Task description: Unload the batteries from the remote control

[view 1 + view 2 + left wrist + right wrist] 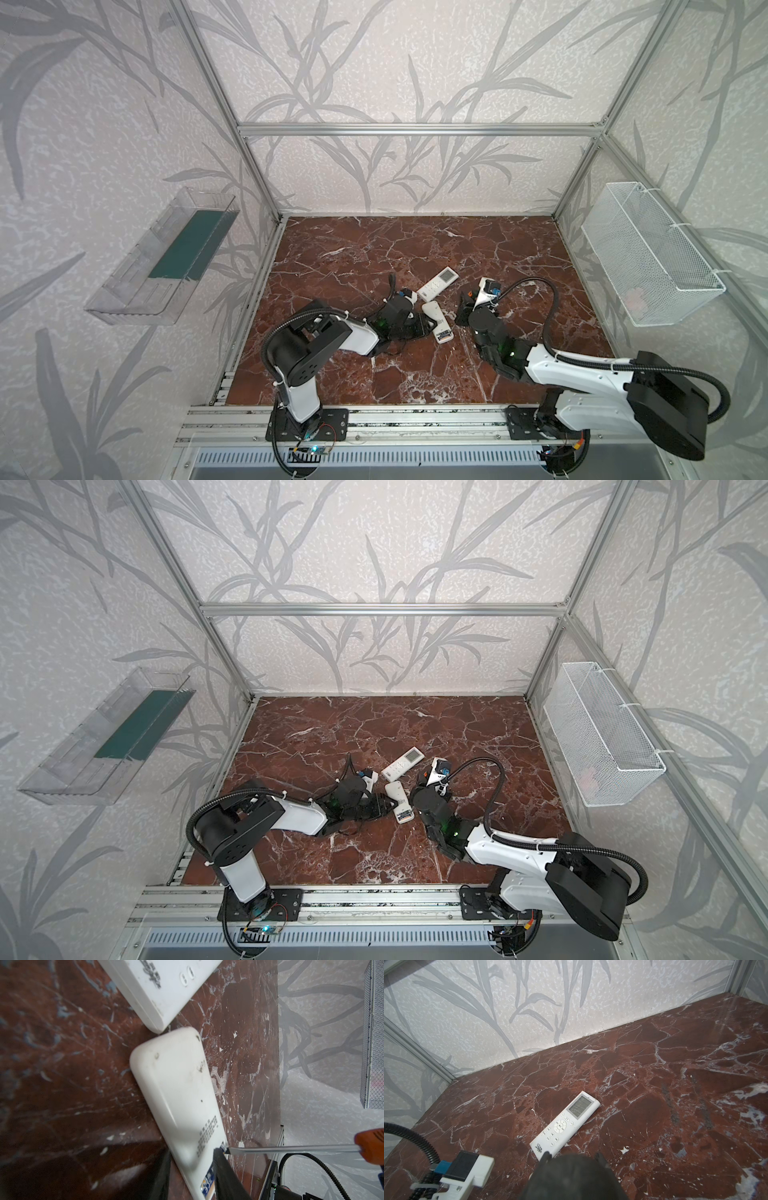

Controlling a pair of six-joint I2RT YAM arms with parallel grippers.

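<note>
A white remote control (178,1093) lies face down on the marble floor, also seen in both top views (436,321) (398,799). My left gripper (193,1172) is part open at its near end, one black finger (226,1178) on each long side. My right gripper (573,1156) is shut on an orange-handled screwdriver (291,1148), whose dark handle end fills the space between its fingers (546,1156). The blade's tip touches the remote's side edge beside my left gripper's finger. A battery shows in the remote's open compartment.
A second white remote (566,1124) lies face up, screen toward the back wall, its end almost touching the face-down remote (437,284). A white wire basket (652,253) hangs on the right wall and a clear plastic tray (162,257) on the left wall.
</note>
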